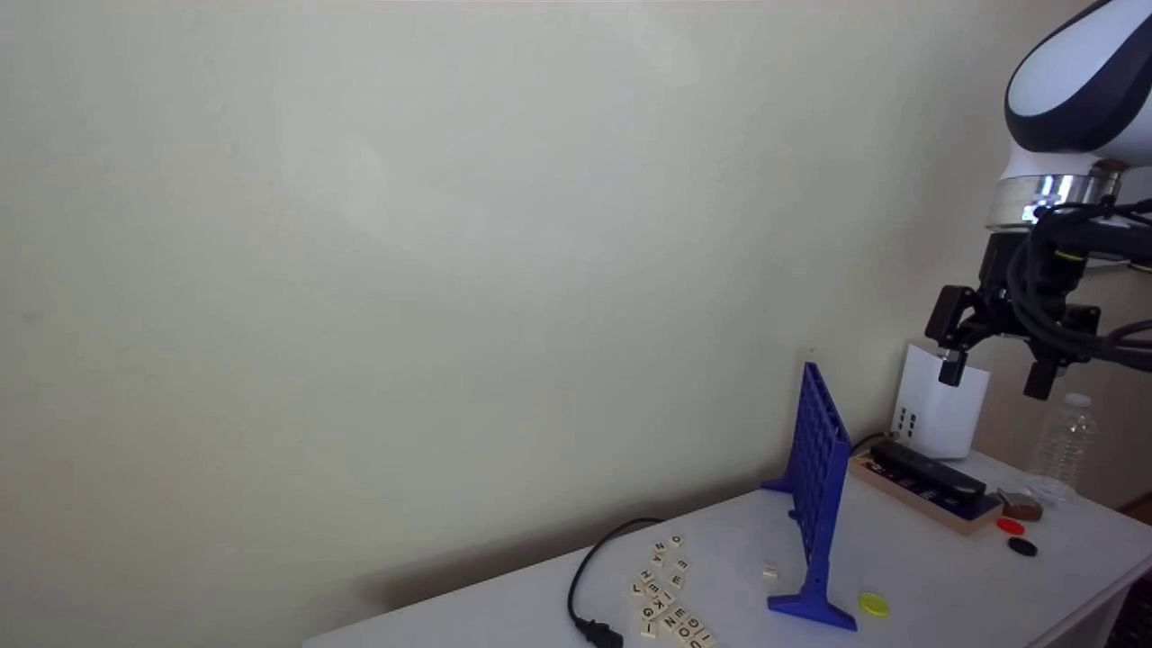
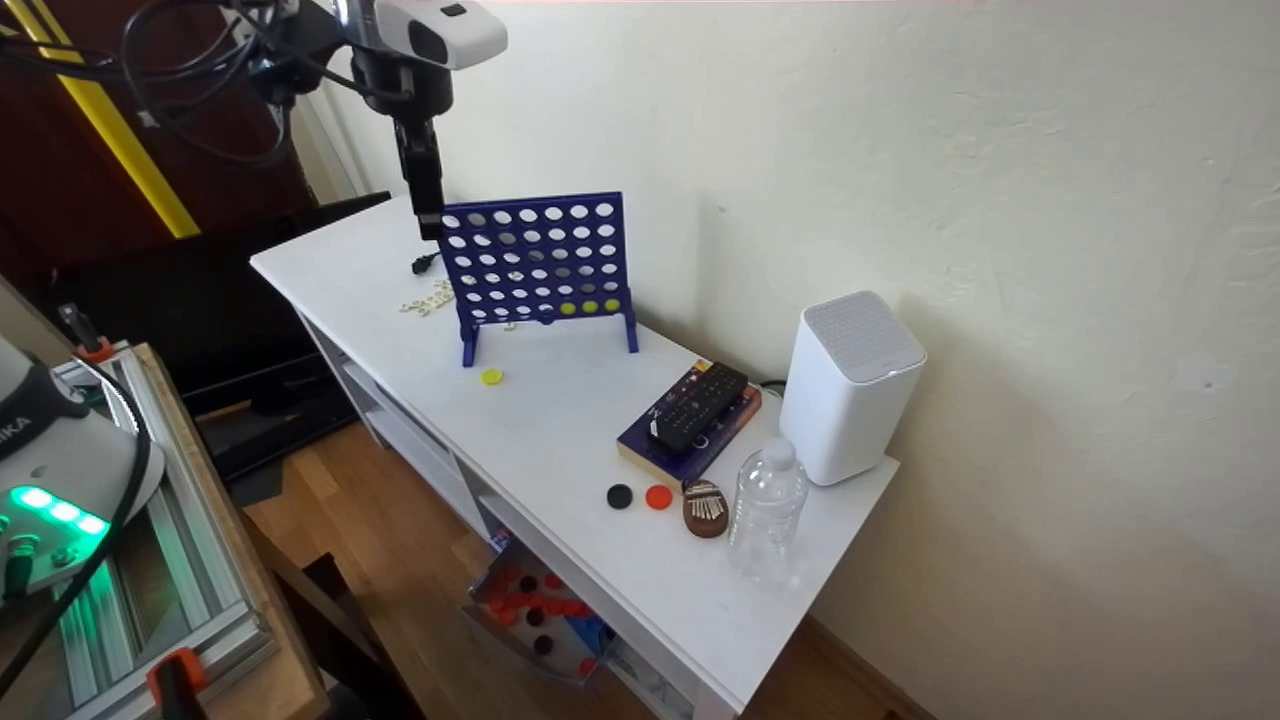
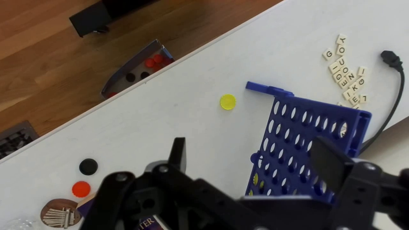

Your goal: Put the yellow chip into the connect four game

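The yellow chip [image 1: 873, 604] lies flat on the white table beside the near foot of the blue connect four game [image 1: 826, 504]. In an exterior view the chip [image 2: 491, 377] sits in front of the upright board [image 2: 540, 264], which holds a few yellow chips in its bottom row. My gripper [image 1: 995, 376] is open and empty, high above the table. In another view its fingers [image 2: 430, 228] overlap the board's upper corner. In the wrist view the open fingers [image 3: 254, 155] have the board [image 3: 282, 119] below them, and the yellow chip [image 3: 227, 101] shows beyond the fingertips, apart from them.
Letter tiles [image 3: 343, 73] and a black plug [image 3: 390, 58] lie past the board. A book with a remote [image 2: 698, 405], white box [image 2: 850, 385], clear bottle [image 2: 768, 510], thumb piano [image 2: 706, 509], red chip [image 2: 658, 497] and black chip [image 2: 619, 496] are toward the other end.
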You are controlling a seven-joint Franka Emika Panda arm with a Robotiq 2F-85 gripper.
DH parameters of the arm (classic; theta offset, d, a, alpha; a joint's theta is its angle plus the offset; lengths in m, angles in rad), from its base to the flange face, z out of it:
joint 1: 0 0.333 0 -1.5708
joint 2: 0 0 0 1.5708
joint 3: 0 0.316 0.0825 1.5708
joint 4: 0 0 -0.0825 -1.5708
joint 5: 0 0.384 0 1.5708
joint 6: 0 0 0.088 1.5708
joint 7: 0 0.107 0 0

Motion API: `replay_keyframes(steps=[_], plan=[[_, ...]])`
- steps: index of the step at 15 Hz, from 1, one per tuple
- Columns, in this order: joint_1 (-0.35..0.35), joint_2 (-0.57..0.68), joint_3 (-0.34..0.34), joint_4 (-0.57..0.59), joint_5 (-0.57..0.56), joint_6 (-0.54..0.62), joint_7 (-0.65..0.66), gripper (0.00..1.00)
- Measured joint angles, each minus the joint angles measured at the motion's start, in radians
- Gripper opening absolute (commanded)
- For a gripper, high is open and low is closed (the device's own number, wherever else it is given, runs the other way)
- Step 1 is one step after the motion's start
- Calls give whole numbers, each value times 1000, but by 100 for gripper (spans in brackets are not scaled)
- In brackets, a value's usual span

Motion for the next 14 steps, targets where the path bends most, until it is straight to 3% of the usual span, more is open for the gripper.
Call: replay_keyframes(steps=[4, 14], plan=[[-1, 58, -3, 2, 0, 15, 3, 100], [-13, 383, -42, 31, 62, 216, -71, 100]])
